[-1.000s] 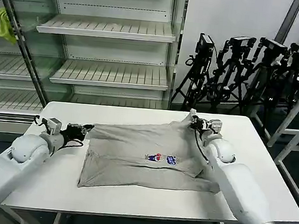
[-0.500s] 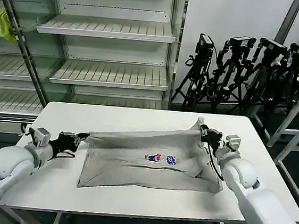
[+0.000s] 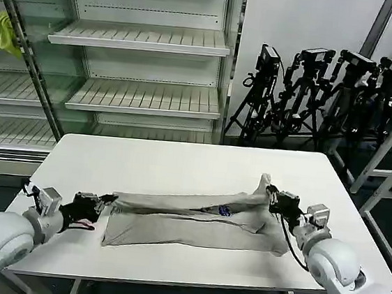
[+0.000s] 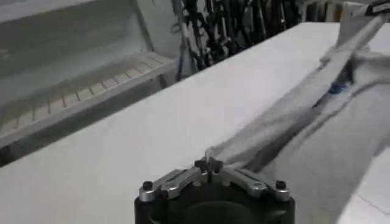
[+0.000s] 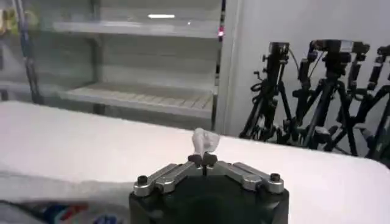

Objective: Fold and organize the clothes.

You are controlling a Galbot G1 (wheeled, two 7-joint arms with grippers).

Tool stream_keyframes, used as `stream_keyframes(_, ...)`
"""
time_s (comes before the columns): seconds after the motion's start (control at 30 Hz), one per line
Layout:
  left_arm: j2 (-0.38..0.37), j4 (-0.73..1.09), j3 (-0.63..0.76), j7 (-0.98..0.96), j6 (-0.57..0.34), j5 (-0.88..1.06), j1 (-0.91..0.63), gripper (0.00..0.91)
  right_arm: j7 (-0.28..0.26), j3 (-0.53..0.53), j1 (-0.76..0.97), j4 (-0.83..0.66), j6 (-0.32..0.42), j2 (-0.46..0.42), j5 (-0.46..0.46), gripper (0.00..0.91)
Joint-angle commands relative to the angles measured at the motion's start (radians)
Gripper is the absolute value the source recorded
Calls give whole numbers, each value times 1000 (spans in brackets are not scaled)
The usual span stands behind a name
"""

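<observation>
From the head camera we see the grey T-shirt (image 3: 195, 221) on the white table (image 3: 180, 166), its far edge lifted between our left gripper (image 3: 104, 201) and right gripper (image 3: 270, 193). Our left wrist camera shows that gripper (image 4: 209, 165) pinching fabric (image 4: 292, 122). Our right wrist camera shows its gripper (image 5: 204, 159) clamping a tuft of cloth (image 5: 204, 143)

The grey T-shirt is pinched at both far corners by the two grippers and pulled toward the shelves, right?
Not toward the shelves. In the head view the left gripper and right gripper, each shut on a corner of the grey T-shirt, draw that edge toward the robot's side of the table.
</observation>
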Motion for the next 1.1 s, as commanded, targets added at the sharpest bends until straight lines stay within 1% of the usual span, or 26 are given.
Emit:
stream_keyframes(0.03, 25, -53, -20, -6, 2, 5, 80, 40, 1, 22, -86, 72, -1, -44, 2, 0)
stream_keyframes(0.1, 27, -52, -18, -5, 2, 9, 86, 40, 4, 24, -89, 65, -5, -47, -3, 0)
stream_keyframes(0.13, 27, -52, -17, -5, 2, 10, 87, 40, 4, 24, -90, 62, -5, -48, -6, 524)
stream_keyframes(0.17, 28, -51, -17, -5, 3, 12, 89, 50, 8, 26, -91, 60, -9, -48, -9, 907)
stream_keyframes(0.2, 30, -51, -16, -7, 5, 14, 90, 60, 12, 29, -94, 61, -21, -51, -13, 907)
stream_keyframes(0.23, 30, -51, -16, -9, 9, 14, 91, 101, 14, 31, -97, 63, -25, -54, -14, 907)
stream_keyframes(0.27, 32, -51, -16, -9, 11, 16, 91, 282, 16, 35, -101, 63, -27, -57, -16, 907)
stream_keyframes(0.3, 35, -51, -16, -13, 16, 18, 92, 907, 17, 41, -108, 66, -33, -62, -21, 907)
stream_keyframes(0.57, 49, -44, -21, -29, 18, 24, 88, 907, 21, 111, -165, 89, -39, -96, -58, 907)
stream_keyframes(0.73, 44, -35, -30, -36, 16, 38, 89, 907, 19, 190, -213, 103, -34, -100, -76, 907)
stream_keyframes(0.9, 59, -28, -75, -47, 15, 47, 93, 907, 15, 303, -259, 122, -30, -104, -77, 907)
stream_keyframes(1.0, 85, -17, -127, -58, 17, 44, 89, 907, 15, 396, -265, 138, -26, -101, -51, 907)
stream_keyframes(1.03, 90, -13, -145, -63, 19, 38, 87, 907, 16, 423, -260, 145, -25, -97, -30, 907)
stream_keyframes(1.1, 85, -14, -199, -91, 41, -9, 80, 907, 16, 472, -246, 158, -21, -84, -16, 907)
